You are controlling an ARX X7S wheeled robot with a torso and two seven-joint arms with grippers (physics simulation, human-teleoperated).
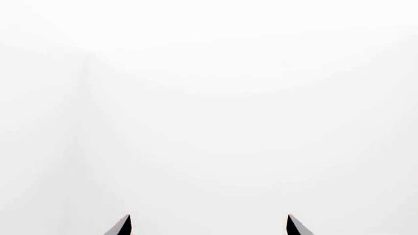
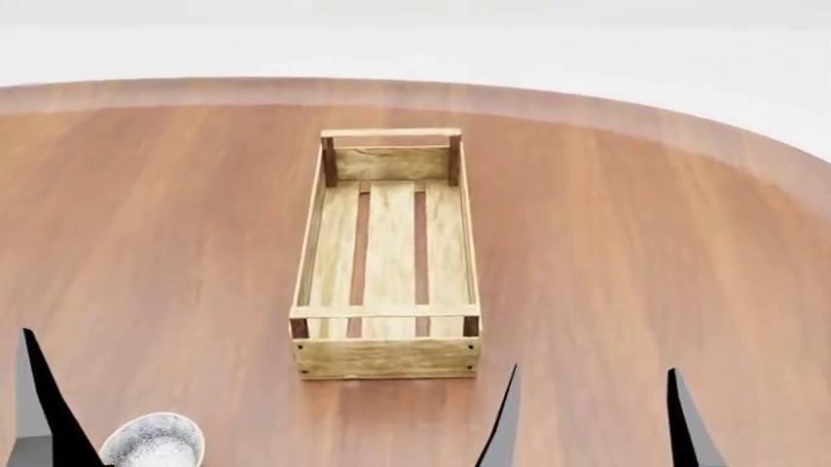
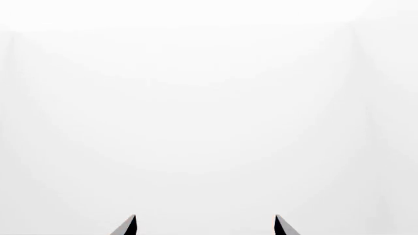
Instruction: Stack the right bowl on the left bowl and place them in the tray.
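The tray [image 2: 387,355], a long light-wood crate with slatted floor and dark corner posts, lies empty on the table in the head view. A speckled grey-white rounded bowl [image 2: 154,440] shows partly at the bottom left edge; I cannot tell which bowl it is. No other bowl is in view. My right gripper [image 2: 591,420] stands open just right of the tray's near end, nothing between its fingers. One dark finger [image 2: 39,409] of my left arm rises beside the bowl. The left gripper [image 1: 209,224] and right gripper [image 3: 205,224] each show two spread tips against blank white.
The round brown wooden table [image 2: 649,243] fills the head view, its far edge curving along the back. A white wall lies beyond it. Both wrist views face only plain white.
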